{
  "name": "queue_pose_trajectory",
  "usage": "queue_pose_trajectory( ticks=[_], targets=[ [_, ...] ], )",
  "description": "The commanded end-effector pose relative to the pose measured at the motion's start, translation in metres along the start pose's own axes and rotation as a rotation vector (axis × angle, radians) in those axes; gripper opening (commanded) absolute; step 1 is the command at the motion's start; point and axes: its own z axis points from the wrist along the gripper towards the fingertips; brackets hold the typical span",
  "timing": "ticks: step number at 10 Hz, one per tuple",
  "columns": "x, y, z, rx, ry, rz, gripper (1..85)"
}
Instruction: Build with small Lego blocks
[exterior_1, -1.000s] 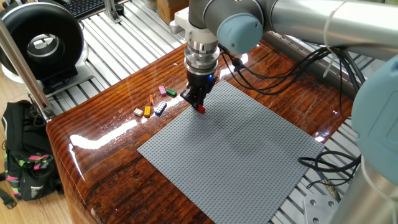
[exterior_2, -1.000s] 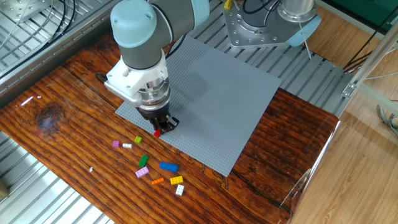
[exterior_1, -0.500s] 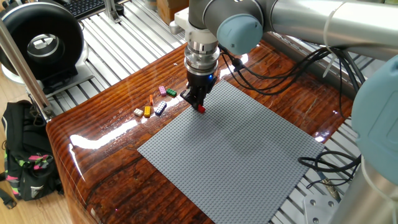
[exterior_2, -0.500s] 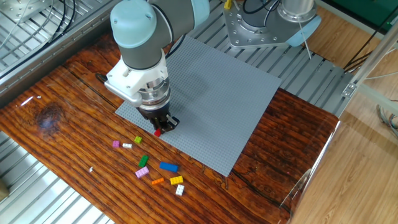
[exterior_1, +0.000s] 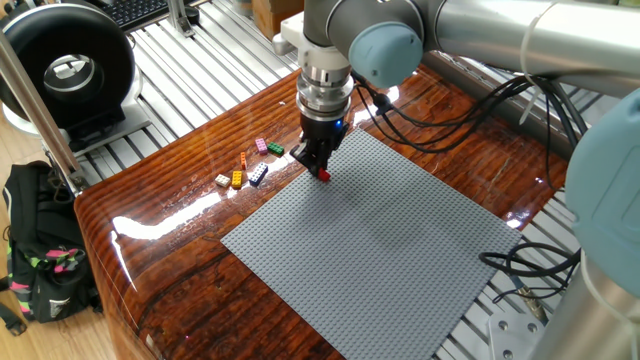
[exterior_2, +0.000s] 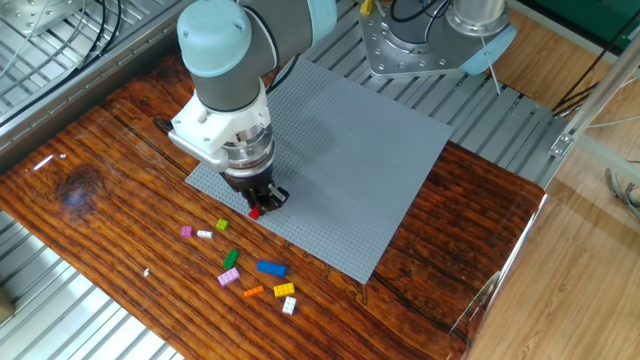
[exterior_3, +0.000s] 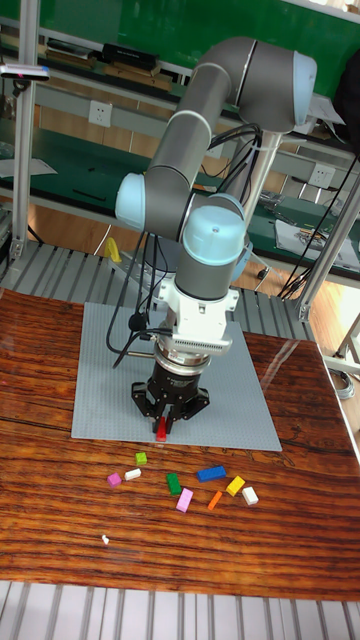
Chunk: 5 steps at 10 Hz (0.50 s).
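Observation:
My gripper points straight down, shut on a small red Lego block. The block hangs at the edge of the grey baseplate that faces the loose pile. I cannot tell whether it touches the studs. Several small Lego blocks lie on the wooden table beside the plate: a blue one, a green one, a pink one, a yellow one, and a cluster.
A black round device and a backpack stand beyond the table's left end. Black cables trail at the plate's right corner. My own base stands behind the plate. Slatted metal surrounds the wooden top.

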Motion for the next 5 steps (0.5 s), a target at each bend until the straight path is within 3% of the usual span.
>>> queue_pose_trajectory(
  ticks=[1, 5],
  targets=[
    [0.001, -0.001, -0.009, -0.002, 0.008, 0.008, 2.0],
    [-0.004, -0.001, 0.002, -0.007, -0.005, 0.006, 2.0]
  ],
)
